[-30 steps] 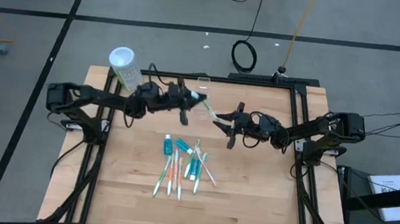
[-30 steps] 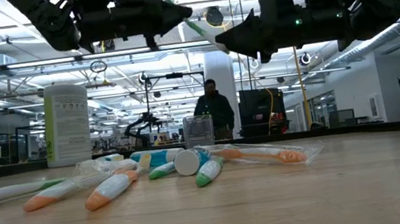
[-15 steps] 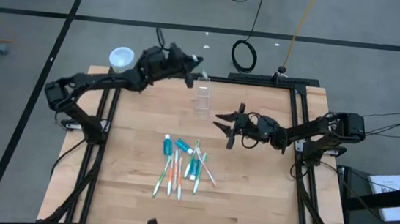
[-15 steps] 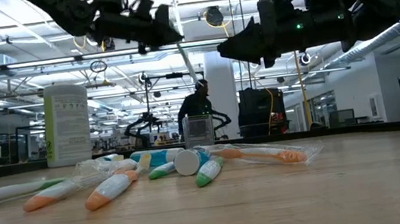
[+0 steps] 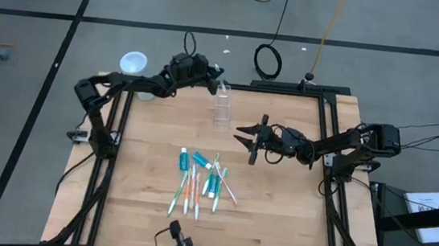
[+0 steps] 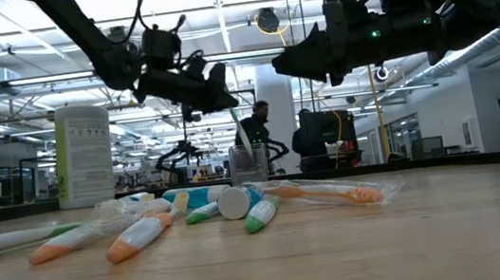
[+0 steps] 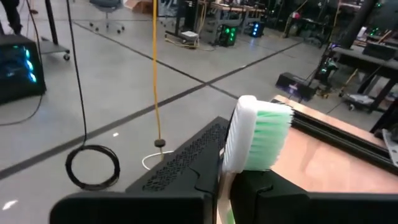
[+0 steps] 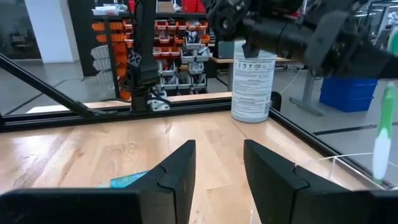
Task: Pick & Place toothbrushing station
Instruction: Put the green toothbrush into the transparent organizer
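One toothbrush (image 6: 241,133) is on its way into the clear plastic cup (image 5: 222,108) at the far edge of the table (image 5: 275,217). A second ago the left gripper (image 5: 210,78) was out over the middle of the table beside the right one, the brush between them; half a second ago it had swung back toward the far edge, and now it hangs just over the cup's mouth. Its fingers are pinched on the handle, and in the left wrist view the white head with green bristles (image 7: 258,134) sticks up past them. From the low view the white shaft slants down from the gripper with its lower end at the cup's rim; I cannot tell whether it is already inside. I'd judge the placing step nearly done, with only the let-go left.

The right gripper (image 5: 250,137) has held its place near the table's centre through all of this, fingers spread and holding nothing.

The cup stands upright, and I see nothing else in it, though clear plastic at this range hides a lot. The white canister (image 5: 133,63) with green print stands on the table at the far-left corner, open-topped; its inside is not readable. The rest of the set, toothbrushes (image 5: 186,194) with green or orange ends and blue toothpaste tubes (image 5: 184,159), lies in a loose pile nearer the front, well apart from the cup, so most of the job remains.
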Controlling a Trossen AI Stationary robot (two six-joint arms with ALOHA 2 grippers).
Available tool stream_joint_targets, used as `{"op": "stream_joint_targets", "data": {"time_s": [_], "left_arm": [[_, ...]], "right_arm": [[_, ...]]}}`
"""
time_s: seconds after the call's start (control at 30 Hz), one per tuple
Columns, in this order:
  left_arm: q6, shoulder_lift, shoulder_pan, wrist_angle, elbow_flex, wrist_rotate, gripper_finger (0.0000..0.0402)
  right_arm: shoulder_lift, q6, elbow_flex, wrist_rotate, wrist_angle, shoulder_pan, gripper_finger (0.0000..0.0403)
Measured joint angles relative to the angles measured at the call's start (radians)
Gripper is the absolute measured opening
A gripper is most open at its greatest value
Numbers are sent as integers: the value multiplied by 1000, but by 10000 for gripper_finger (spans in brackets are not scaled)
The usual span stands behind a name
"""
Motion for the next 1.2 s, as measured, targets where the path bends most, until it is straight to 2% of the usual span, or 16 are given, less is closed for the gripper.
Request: {"op": "stream_joint_targets", "data": {"time_s": [0.2, 0.43, 0.73, 0.97, 1.2], "left_arm": [[-25, 62, 0, 44, 0, 19, 11], [-50, 108, 0, 64, 0, 11, 37], [-48, 108, -4, 79, 0, 3, 13], [-41, 108, -6, 70, 0, -14, 59], [-29, 108, -9, 25, 0, -61, 66]], "right_arm": [[0, 0, 0, 0, 0, 0, 124], [0, -1, 0, 0, 0, -1, 123], [0, -1, 0, 0, -1, -1, 123], [0, -1, 0, 0, -2, -1, 123], [0, -1, 0, 0, -2, -1, 120]]}}
